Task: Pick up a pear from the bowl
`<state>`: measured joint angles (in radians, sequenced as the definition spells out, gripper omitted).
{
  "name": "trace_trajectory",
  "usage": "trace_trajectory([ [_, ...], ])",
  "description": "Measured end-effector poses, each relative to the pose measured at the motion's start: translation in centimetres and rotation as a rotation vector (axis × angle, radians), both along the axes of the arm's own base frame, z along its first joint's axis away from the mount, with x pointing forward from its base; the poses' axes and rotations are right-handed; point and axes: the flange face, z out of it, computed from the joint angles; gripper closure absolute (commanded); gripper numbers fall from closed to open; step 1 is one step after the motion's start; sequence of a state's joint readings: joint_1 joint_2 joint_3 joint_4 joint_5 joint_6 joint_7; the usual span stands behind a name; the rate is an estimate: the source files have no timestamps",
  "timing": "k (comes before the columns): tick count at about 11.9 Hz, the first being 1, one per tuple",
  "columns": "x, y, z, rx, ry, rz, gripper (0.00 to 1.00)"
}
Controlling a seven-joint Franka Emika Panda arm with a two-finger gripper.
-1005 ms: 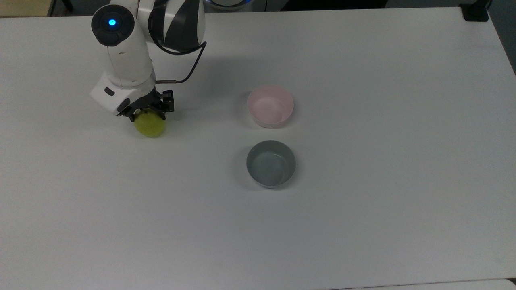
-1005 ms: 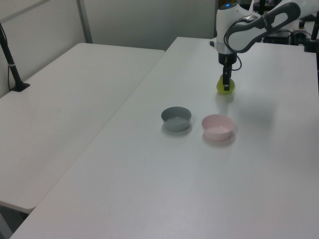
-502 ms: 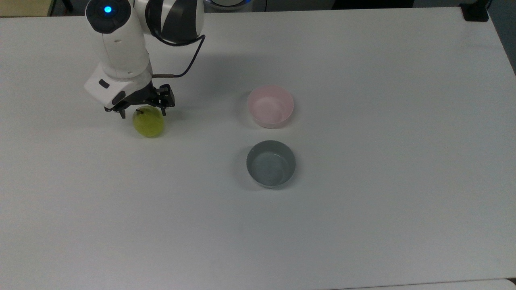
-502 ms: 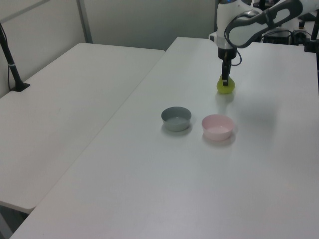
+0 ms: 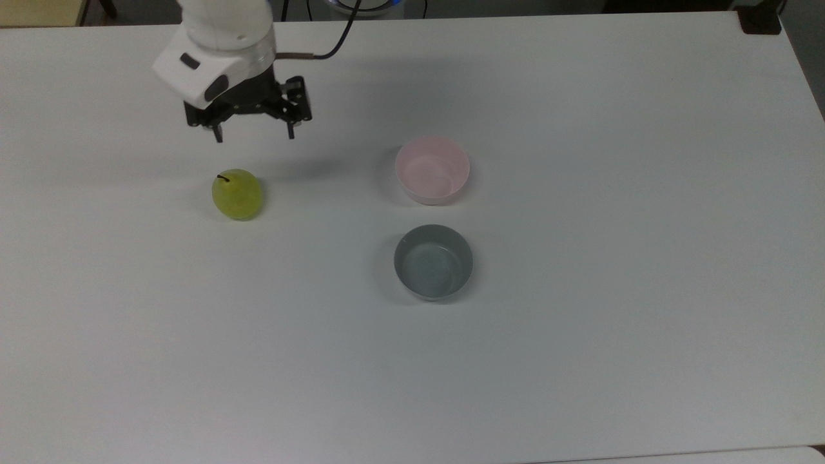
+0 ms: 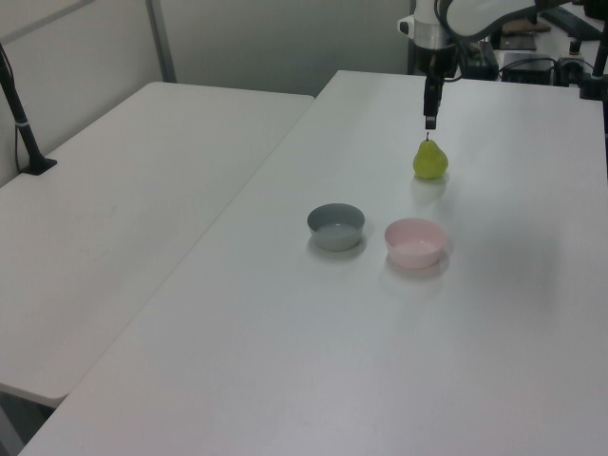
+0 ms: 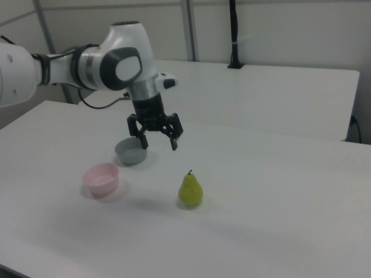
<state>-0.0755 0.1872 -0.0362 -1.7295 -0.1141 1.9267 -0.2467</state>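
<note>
Grey bowl (image 5: 433,261): stood upright on the tabletop (image 5: 580,361), empty.
Second table (image 6: 123,190): stood beside it, carrying a black post (image 6: 21,119).

My gripper (image 5: 254,133) hangs in the air above the table, pointing straight down, black fingers (image 7: 173,144) spread wide with nothing between them. In the right view my white arm reaches in from the right view's left, elbow bent, wrist turned down over the gripper (image 7: 157,143). In the left view the gripper (image 6: 429,119) hangs upright.
</note>
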Motion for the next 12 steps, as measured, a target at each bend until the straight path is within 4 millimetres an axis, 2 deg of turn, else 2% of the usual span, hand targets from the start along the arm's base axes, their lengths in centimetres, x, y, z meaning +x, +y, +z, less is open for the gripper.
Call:
trace_trajectory([
  [5, -2.9, 6.0, 6.8, 0.001, -0.017, -0.065, 0.0],
  [7, -3.9, 7.4, 8.0, 0.0, -0.006, -0.083, 0.0],
  [9, -4.7, 8.0, 9.4, 0.001, -0.017, -0.109, 0.0],
  [12, -5.9, 7.8, 11.0, 0.002, -0.019, -0.121, 0.0],
])
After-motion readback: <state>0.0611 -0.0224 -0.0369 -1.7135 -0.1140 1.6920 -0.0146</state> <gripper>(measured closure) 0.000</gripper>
